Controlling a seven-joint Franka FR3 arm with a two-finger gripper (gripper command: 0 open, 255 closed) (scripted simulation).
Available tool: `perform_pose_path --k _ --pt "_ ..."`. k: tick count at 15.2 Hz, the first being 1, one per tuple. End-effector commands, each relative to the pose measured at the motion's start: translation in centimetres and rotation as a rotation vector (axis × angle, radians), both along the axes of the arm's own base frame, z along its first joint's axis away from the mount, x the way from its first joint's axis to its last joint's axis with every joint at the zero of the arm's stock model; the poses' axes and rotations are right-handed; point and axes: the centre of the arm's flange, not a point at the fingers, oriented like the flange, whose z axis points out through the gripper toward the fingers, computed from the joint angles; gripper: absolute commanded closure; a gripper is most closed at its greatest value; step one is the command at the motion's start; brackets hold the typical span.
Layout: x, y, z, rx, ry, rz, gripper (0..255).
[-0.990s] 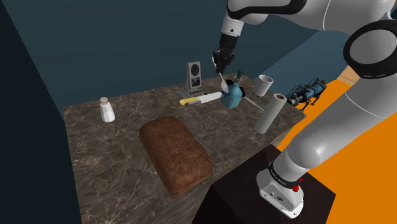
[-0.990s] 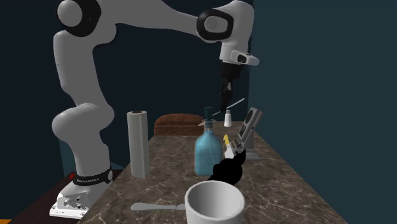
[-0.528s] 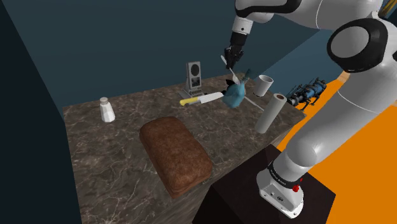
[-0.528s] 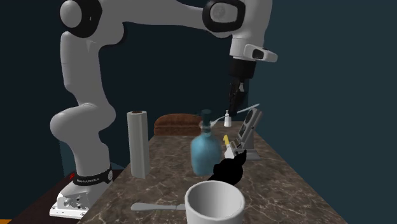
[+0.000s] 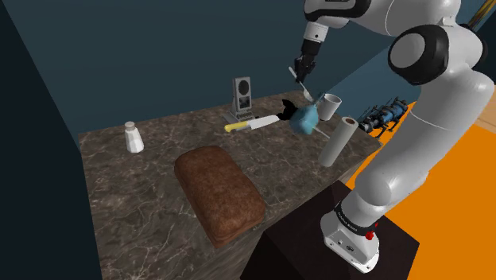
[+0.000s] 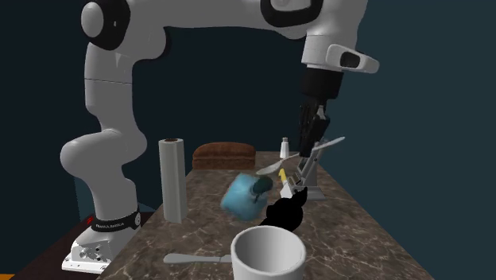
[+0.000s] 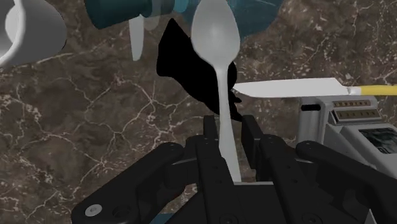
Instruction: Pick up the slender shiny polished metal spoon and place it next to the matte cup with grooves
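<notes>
In the shoulder view a white shaker stands near the left edge of the dark marbled desk. A brown loaf lies toward the front. Behind it a grey boxy device stands at the back, just beside a yellow-handled knife. Further right a blue bottle leans far over. Above it the jaws hold the spoon by its handle, clear of the desk, with the bowl end lower and close to the bottle. The pale cup stands just to the right. A white roll stands upright in front of the cup.
</notes>
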Motion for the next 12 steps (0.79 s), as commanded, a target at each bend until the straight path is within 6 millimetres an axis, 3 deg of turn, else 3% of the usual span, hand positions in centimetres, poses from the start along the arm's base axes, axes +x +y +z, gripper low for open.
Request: perform_pose_path --k 1,11,12 --pt "0.2 -2.9 0.1 0.000 0.000 0.002 255" --pt "1.0 -16.4 0.1 0.000 0.000 0.002 255" --pt "1.0 -16.4 -0.4 0.000 0.000 0.002 255"
